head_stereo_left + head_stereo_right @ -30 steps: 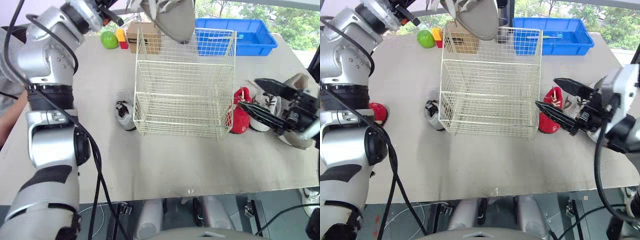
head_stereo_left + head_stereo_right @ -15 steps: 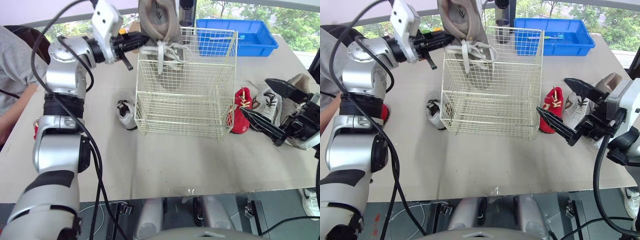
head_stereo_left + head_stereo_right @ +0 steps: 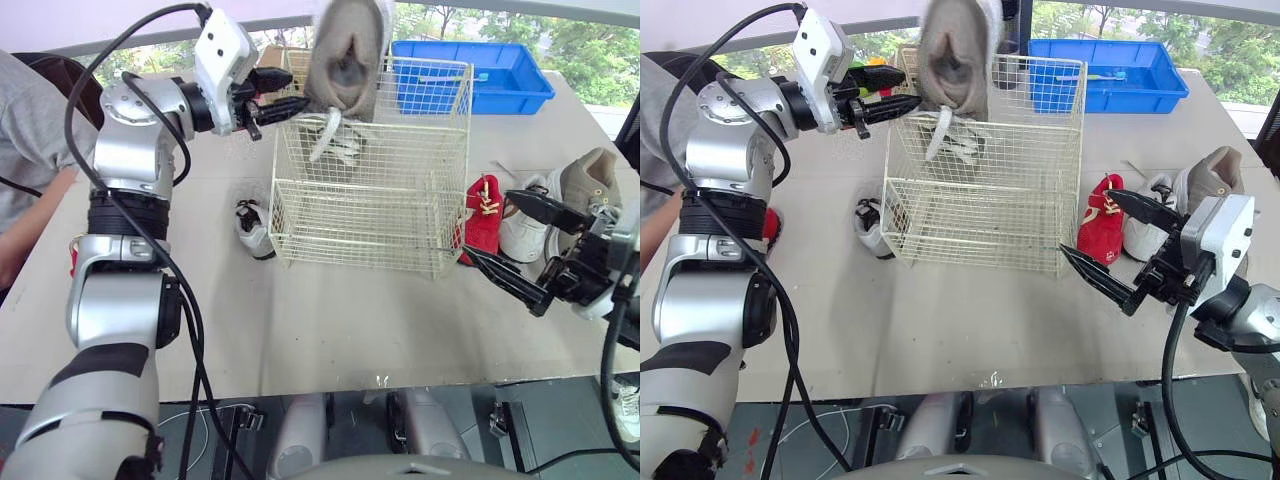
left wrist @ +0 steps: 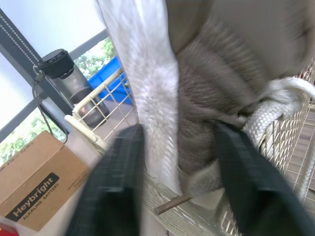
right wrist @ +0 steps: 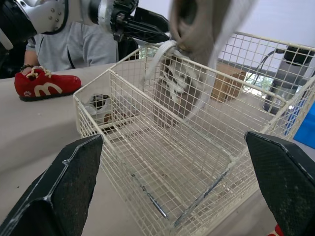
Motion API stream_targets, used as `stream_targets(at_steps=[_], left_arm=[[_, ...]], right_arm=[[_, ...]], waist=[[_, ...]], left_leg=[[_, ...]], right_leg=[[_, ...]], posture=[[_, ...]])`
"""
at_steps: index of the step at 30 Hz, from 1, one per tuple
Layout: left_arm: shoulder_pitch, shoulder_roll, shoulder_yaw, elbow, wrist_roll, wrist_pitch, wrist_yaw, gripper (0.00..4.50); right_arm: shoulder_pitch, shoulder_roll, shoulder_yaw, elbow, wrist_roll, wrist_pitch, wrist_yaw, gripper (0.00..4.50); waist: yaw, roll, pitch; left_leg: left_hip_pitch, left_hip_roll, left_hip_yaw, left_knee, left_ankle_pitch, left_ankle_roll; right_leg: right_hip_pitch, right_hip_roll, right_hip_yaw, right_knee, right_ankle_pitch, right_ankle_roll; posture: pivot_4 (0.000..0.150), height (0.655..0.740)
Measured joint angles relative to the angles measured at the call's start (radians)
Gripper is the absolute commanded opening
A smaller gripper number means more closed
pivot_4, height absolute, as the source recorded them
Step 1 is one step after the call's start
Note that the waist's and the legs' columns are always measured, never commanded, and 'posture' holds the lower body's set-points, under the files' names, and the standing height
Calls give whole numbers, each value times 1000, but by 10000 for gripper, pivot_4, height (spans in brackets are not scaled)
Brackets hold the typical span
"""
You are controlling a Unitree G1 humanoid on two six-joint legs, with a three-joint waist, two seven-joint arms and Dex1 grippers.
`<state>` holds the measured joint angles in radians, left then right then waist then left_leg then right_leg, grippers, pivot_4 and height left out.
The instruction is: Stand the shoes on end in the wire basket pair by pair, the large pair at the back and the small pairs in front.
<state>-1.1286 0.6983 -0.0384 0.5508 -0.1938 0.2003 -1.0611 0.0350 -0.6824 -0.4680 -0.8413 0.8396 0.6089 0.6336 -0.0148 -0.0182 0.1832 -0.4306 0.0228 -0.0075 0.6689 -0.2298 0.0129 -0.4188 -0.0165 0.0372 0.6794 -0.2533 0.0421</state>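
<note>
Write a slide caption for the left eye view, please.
Left gripper has let go of a large grey shoe at the back of the wire basket; right gripper open nearby.

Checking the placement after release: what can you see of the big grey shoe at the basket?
The big grey shoe looks like taupe suede, with a pale sole edge and loose white laces hanging. It stands on end, opening toward the camera, partly inside the wire basket at its back left, released by the left gripper.
</note>
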Motion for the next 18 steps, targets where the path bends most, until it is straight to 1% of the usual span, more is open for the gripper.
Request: stream_targets(at_steps=[1, 2, 6, 9, 11, 14, 16, 18], left_arm=[[9, 19, 5, -14, -1, 18, -2, 43223], [19, 38, 10, -21, -2, 40, -5, 44742], [42, 85, 48, -52, -11, 113, -7, 44742], [70, 97, 103, -133, -75, 180, -23, 44742], [128, 92, 176, -253, -198, 286, -37, 44742], [245, 28, 293, -512, -464, 497, -9, 44742], [315, -24, 342, -660, -585, 594, 72, 44742], [422, -81, 345, -807, -678, 664, 164, 44742]], right_arm=[[8, -5, 0, 4, -2, -2, 0, 45000], [15, -9, 0, 11, -5, -2, 0, 45000], [28, -19, 0, 56, -28, -3, -18, 45000], [31, -23, 0, 92, -86, -9, -48, 45000], [49, -46, 0, 132, -136, -8, -64, 45000], [46, -66, -10, 241, -192, 6, -95, 45000], [0, -74, -17, 294, -184, 37, -105, 45000], [-37, -106, -24, 340, -196, 51, -116, 45000]], waist=[[-2, 0, 0], [-3, 0, 0], [2, 0, 0], [7, -1, 0], [4, -1, 0], [4, -1, 0], [3, 0, -1], [0, 1, -2]], left_leg=[[0, 0, 0, 0, 0, 0], [0, 0, 0, 0, 0, 0], [-1, 0, 0, 1, 0, 0], [-1, 0, 0, 1, 0, 0], [-1, 2, 0, 1, 0, 0], [-1, 3, -1, 2, 0, 0], [1, 3, -1, 2, 0, 0], [6, 2, -2, 1, 0, 0]], right_leg=[[0, 0, 0, 0, 0, 0], [0, 0, 0, 0, 0, 0], [0, 0, -1, 0, 0, 0], [1, -1, -1, -1, 0, 0], [1, -2, -1, 0, 0, 0], [2, -2, -1, 0, 0, 0], [2, -2, 0, 0, 0, 0], [6, -1, 3, 1, 0, 0]], posture=[[1500, 7400], [1500, 7400], [1500, 7400], [1500, 7400], [1500, 7400], [1500, 7400], [1500, 7400], [1500, 7400]])
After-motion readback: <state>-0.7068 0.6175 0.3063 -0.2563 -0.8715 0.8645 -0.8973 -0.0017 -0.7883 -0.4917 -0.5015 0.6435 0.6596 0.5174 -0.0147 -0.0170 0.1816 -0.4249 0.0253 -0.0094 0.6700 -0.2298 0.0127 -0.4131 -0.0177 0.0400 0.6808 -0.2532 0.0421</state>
